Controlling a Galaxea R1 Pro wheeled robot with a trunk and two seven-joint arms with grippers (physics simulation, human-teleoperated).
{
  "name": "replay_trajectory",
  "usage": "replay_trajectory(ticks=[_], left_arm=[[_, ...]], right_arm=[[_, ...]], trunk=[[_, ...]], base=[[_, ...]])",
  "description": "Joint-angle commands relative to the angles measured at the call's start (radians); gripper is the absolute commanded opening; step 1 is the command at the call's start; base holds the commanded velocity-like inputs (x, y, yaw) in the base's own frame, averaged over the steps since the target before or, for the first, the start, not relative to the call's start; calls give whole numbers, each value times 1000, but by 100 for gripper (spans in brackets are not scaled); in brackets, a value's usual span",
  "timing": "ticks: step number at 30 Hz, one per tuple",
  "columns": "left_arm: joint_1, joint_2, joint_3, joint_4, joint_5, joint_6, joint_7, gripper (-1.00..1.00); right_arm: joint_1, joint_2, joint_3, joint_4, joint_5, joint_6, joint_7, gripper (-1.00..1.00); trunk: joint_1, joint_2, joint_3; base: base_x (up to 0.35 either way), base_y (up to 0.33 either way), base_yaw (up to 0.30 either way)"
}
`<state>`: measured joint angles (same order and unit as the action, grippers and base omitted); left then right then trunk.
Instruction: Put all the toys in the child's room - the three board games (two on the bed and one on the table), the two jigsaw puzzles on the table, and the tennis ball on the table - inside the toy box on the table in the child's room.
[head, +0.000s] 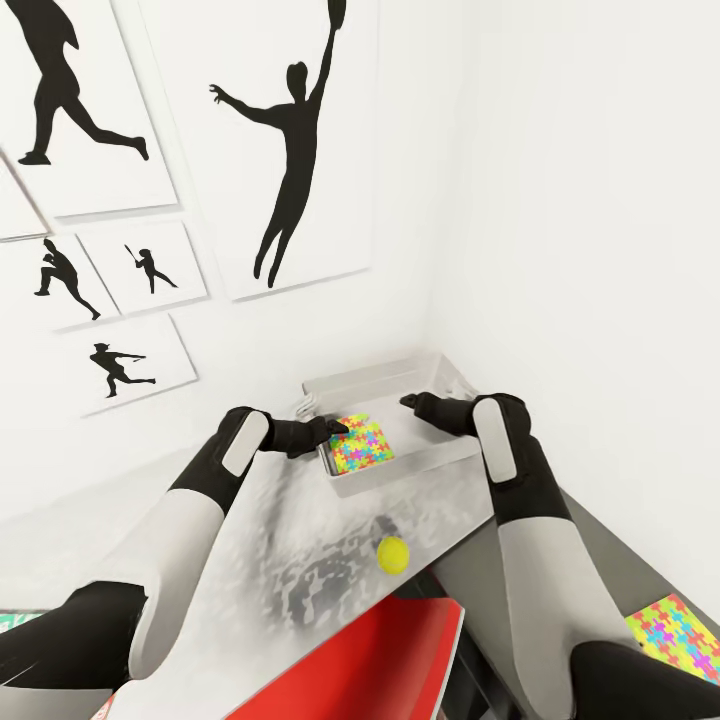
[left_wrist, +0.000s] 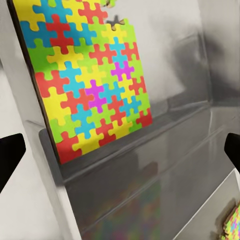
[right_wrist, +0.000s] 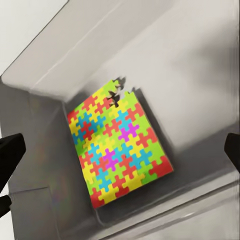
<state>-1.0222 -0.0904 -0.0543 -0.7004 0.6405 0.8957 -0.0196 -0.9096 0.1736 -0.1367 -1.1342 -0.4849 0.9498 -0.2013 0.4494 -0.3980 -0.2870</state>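
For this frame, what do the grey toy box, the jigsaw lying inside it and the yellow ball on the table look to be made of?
The grey rectangular toy box looks like smooth metal or glossy plastic: its walls mirror the puzzle's colours. The multicoloured jigsaw puzzle reads as thin flat card with a matte print and a few pieces missing at one corner. The yellow-green tennis ball is probably felt, but is too small to confirm.

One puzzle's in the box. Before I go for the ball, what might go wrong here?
The tennis ball lies loose near the table edge; a nudge might roll it off. The left end effector sits at the toy box rim, so a careless pull-back may shift the box. The second jigsaw puzzle lies low beside the right arm.
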Motion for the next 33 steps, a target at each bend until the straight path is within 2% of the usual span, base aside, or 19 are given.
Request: replay_trajectory(ticks=[1, 11, 19, 26, 33], left_arm=[[-1, 0, 0, -1, -2, 3, -2, 100], [-1, 1, 0, -1, -3, 3, -2, 100], [-1, 0, 0, -1, -3, 3, -1, 100], [-1, 0, 1, -1, -2, 3, 0, 100], [-1, 0, 1, -1, -2, 3, 0, 100]], right_arm=[[-2, 1, -2, 3, -11, -1, -16, 100], [-7, 1, -1, 33, -12, -20, -98, 100], [-8, 1, -4, 47, -15, -23, -135, 100], [-9, 1, -7, 73, -54, -78, -176, 100], [-9, 1, -7, 76, -74, -90, -219, 100]], trunk=[[1, -2, -2], [1, -2, -2], [1, -2, -2], [1, -2, -2], [1, -2, -2]], base=[[0, 0, 0], [0, 0, 0], [0, 0, 0], [0, 0, 0], [0, 0, 0]])
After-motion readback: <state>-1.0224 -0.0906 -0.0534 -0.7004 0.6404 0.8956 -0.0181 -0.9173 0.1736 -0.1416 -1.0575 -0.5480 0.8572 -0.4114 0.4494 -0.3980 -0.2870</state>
